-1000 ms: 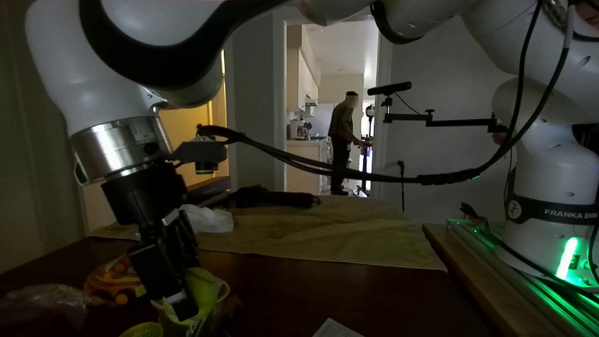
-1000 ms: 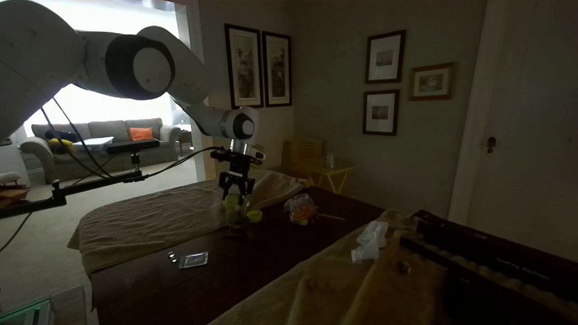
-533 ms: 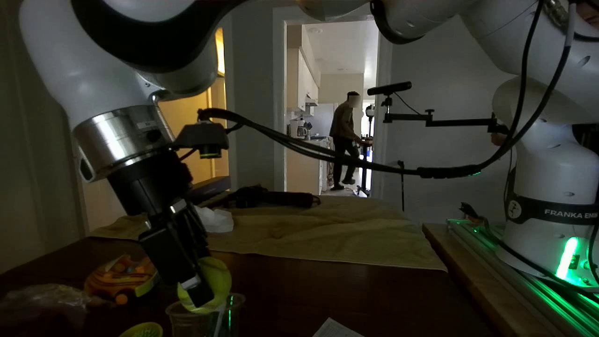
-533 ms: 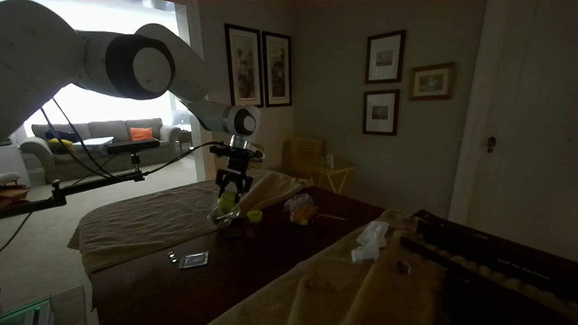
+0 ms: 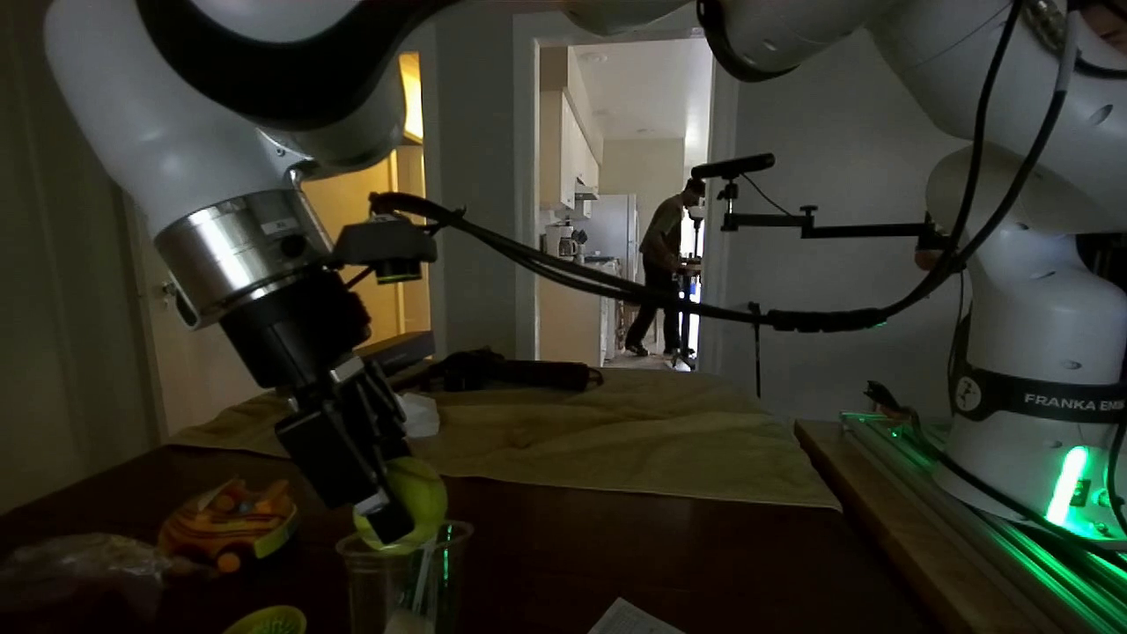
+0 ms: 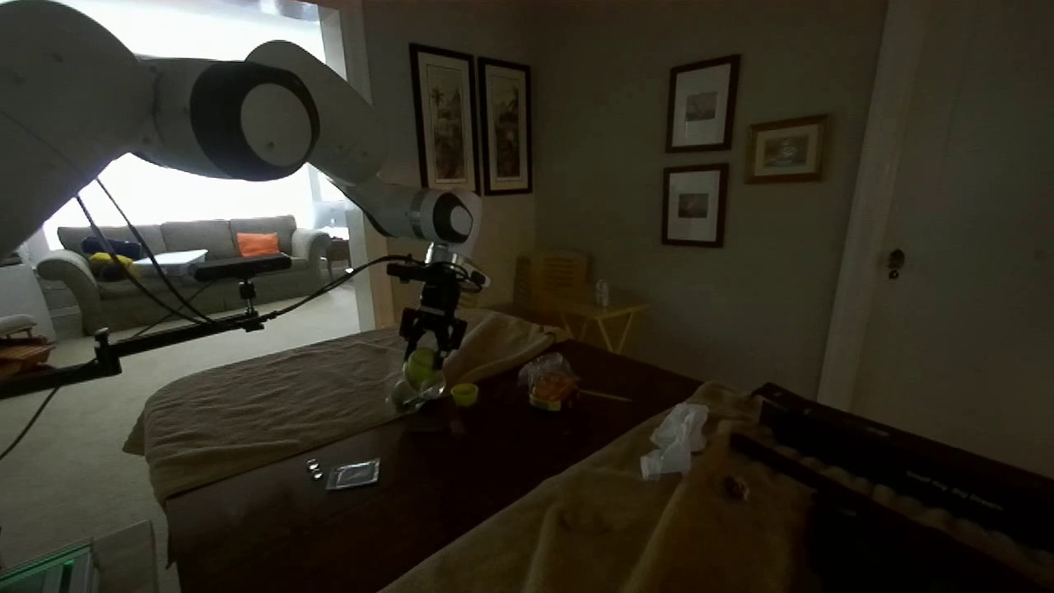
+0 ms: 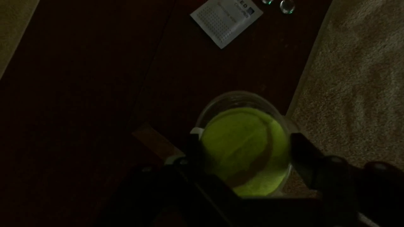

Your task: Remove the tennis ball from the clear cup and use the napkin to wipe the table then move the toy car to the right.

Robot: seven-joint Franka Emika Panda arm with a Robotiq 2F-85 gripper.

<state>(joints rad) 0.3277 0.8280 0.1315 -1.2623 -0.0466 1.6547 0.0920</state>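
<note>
In an exterior view the end effector (image 6: 424, 360) is parted to a ball's width, holding the tennis ball (image 6: 422, 370) between its fingertips. In an exterior view the clear cup (image 5: 405, 581) is directly below, the ball's underside overlapping the rim; whether it is free cannot be told. In the wrist view the fingertips flank the round ball, rim showing behind it; a straight upward lift is probably called for.

I have the arm (image 6: 276, 123) stretched out in an arch, its wrist (image 5: 242, 251) tilted, its gripper (image 7: 244, 143) angled down and clamped in a wide grip.
</note>
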